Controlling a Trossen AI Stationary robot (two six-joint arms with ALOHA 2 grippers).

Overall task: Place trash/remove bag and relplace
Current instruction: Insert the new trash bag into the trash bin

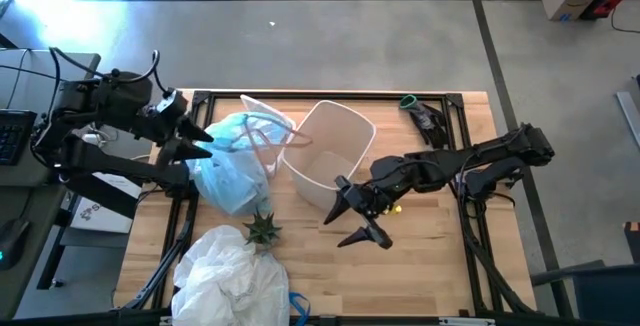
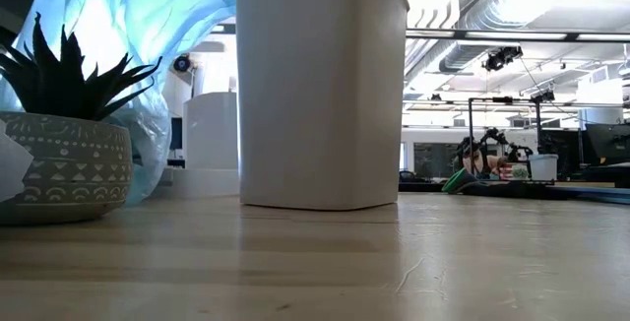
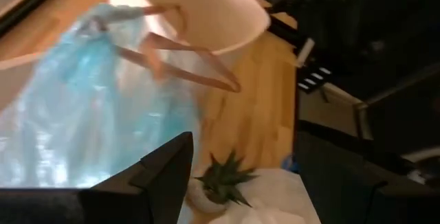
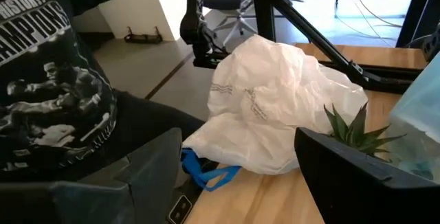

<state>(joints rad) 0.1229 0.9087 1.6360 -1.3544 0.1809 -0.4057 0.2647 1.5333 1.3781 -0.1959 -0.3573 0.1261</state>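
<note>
Readable text: "ISTORY" and "CHAMPIONS" on a person's dark shirt point(image 4: 48, 107), partly cut off.

Near edge: white bag point(image 1: 232, 276), potted plant point(image 1: 263, 229). Right gripper point(image 1: 352, 228) fingers wide, empty, beside white bin point(image 1: 330, 156).

Blue bag point(image 1: 235, 166) slumped left of bin, mouth toward table's far edge. Left gripper point(image 1: 196, 144) wide, at its side.

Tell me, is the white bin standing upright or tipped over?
Upright. The white bin rests flat on its base on the table, its open mouth facing up in the high view.
</note>
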